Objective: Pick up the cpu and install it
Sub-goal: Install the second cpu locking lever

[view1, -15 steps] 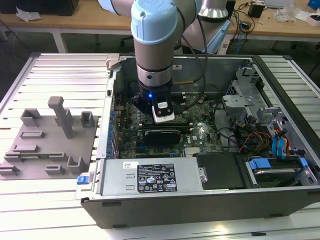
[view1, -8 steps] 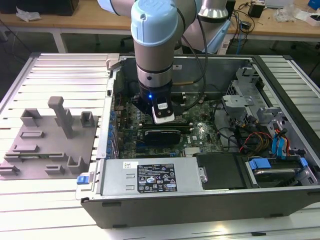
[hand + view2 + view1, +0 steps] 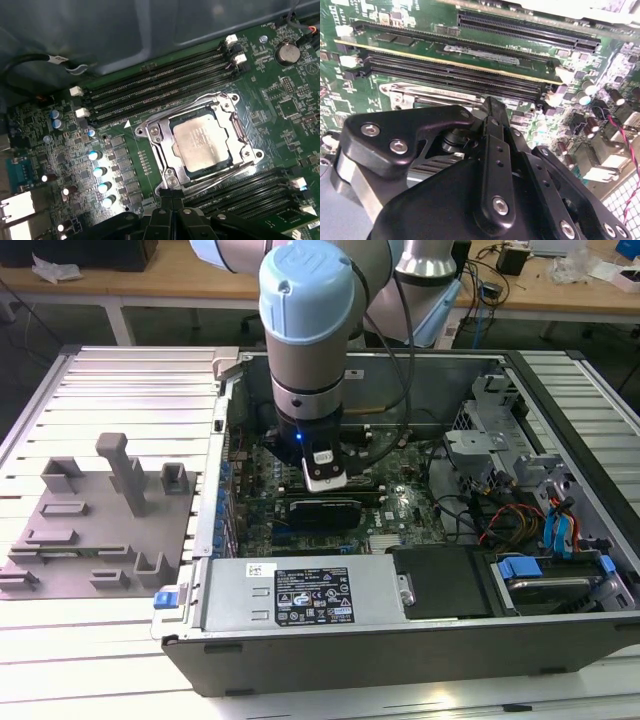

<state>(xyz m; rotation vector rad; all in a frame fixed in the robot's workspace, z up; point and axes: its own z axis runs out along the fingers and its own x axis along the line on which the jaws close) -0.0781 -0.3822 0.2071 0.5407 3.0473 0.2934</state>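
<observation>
In the first wrist view the cpu, a flat square chip with a pale silver top, lies flat inside the dark socket with its metal frame on the green motherboard. My gripper hovers just off the frame's near edge, its black fingers pressed together with nothing between them. In the second wrist view the gripper points down at the board beside a strip of the metal frame. In the exterior view the gripper hangs low inside the open computer case.
Rows of memory slots run on both sides of the socket. A grey plastic tray with upright blocks lies on the exterior view's left. The power supply, drive bays and loose cables crowd the case.
</observation>
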